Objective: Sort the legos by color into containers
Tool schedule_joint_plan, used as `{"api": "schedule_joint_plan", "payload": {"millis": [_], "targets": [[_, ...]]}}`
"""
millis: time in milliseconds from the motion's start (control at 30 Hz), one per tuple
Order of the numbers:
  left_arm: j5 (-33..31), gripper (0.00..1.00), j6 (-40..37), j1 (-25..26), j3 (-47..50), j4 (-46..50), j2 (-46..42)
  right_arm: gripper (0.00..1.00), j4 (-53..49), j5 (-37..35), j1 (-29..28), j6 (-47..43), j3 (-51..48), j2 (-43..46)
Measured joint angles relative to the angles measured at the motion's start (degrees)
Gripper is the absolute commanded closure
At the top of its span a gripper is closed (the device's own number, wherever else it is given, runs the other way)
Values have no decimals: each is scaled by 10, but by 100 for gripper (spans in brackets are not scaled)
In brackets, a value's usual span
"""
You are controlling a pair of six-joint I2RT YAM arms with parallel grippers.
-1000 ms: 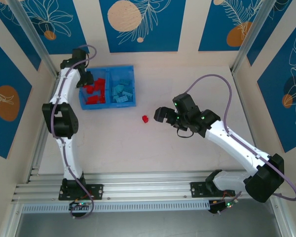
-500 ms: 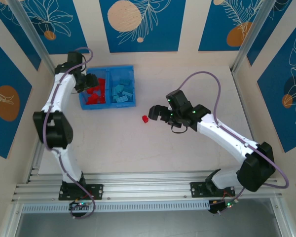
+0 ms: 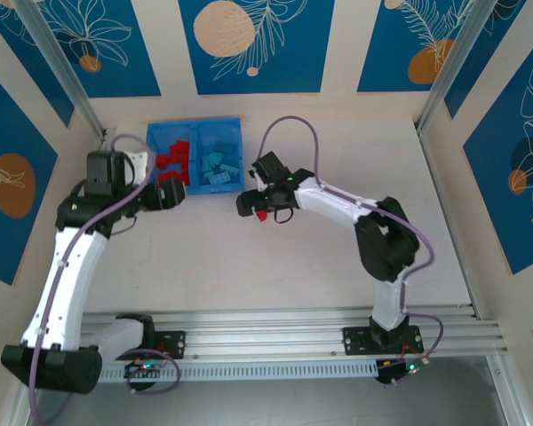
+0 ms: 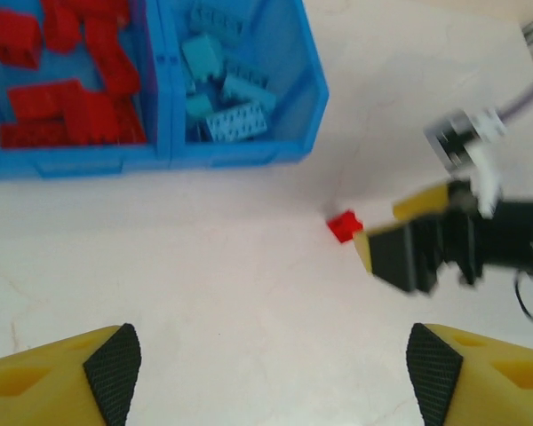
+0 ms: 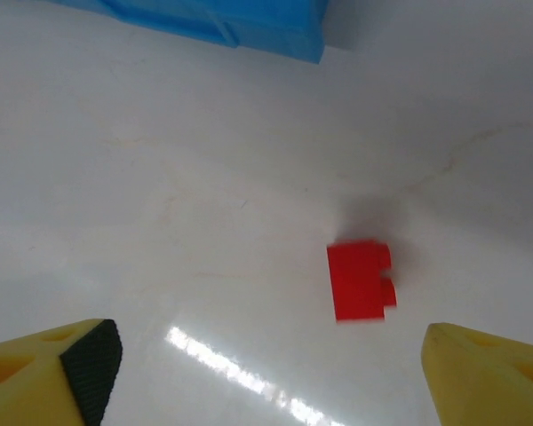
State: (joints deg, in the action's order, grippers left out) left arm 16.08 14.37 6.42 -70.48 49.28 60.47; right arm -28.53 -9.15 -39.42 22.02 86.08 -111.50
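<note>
Right gripper (image 5: 265, 366): fingers spread, empty. A lone red brick (image 5: 361, 280) lies on the table (image 5: 160, 177) ahead of the tips, nearer the right finger, untouched. Left gripper (image 4: 272, 368): spread, empty. Beyond its tips sits the blue tray (image 4: 160, 161), with red bricks (image 4: 71, 111) left and light-blue bricks (image 4: 226, 89) right.

Spread wide and empty — the left end effector (image 4: 274, 371) and right end effector (image 5: 266, 355).

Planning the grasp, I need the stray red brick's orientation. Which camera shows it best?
The right wrist view: the red brick lies large and sharp, notched edge clear, ahead of the open right gripper. The left wrist view shows it small and blurred beside that gripper. The top external view shows a tiny red spot by its tip.
</note>
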Motion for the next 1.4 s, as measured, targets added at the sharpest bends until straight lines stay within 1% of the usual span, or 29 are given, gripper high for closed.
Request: {"api": "schedule_joint_plan", "payload": {"millis": [133,200,267,333,467,533,633,700,867,1033,1167,1267,1333,1400], "targets": [[0,10,0,1,48,17,-51,16,-14,-3,-2,-24,51,-70],[-2,8,0,1,52,23,-66,18,-22,-13,-3,-27,53,-86],[-6,6,0,1,52,23,-72,22,-28,-28,-5,-30,53,-94],[-11,5,0,1,52,23,-72,31,-32,-41,-6,-32,52,-98],[-13,3,0,1,52,21,-62,51,-37,-60,-7,-35,50,-99],[-13,3,1,1,52,19,-55,59,-37,-66,-7,-33,49,-100],[-15,2,1,1,52,12,-48,68,-39,-68,-7,-32,49,-102],[-18,2,3,1,52,8,-48,70,-42,-68,-7,-31,49,-102],[-41,1,7,1,52,4,-59,70,-52,-61,-11,-31,49,-92],[-78,1,16,1,39,10,-70,71,-75,-46,-35,-30,69,-40],[-108,0,21,1,7,21,-67,71,-57,-39,-73,-21,137,-3],[-118,0,23,1,-12,25,-65,71,-16,-40,-96,-10,194,-6],[-119,0,23,1,-20,27,-62,71,-3,-44,-105,-6,253,-37],[-122,0,23,2,-25,32,-56,71,8,-49,-108,-6,341,-99]]}}
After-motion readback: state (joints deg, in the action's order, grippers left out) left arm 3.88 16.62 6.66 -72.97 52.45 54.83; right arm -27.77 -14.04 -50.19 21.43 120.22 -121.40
